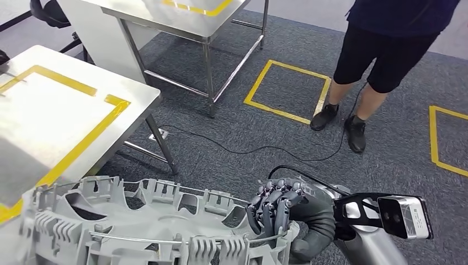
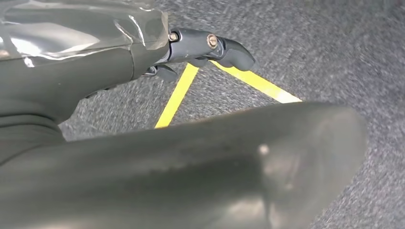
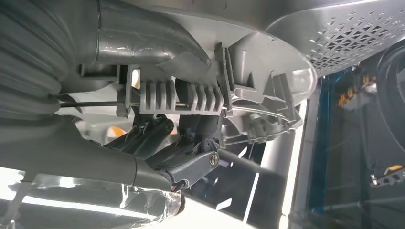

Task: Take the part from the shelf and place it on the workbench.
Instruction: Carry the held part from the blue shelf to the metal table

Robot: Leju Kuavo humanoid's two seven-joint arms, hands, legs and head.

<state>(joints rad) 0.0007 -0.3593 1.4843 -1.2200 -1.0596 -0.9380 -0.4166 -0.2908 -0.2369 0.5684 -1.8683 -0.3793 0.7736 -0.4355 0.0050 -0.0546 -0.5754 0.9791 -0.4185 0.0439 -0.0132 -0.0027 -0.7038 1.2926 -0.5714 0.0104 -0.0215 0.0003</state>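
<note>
Part (image 1: 149, 226) off the shelf and carried low at 7 o'clock in the head view, not yet set down; workbench (image 1: 55, 110) near at 10 o'clock, placement on it judged the remaining step. Right hand (image 1: 276, 207) at 5 o'clock gripping the part's right rim, dark fingers (image 1: 270, 210) curled over the ribbed edge and wire, part lying to the hand's 9 o'clock side. Left hand (image 2: 210, 47) above yellow floor tape (image 2: 179, 95), fingers open.
</note>
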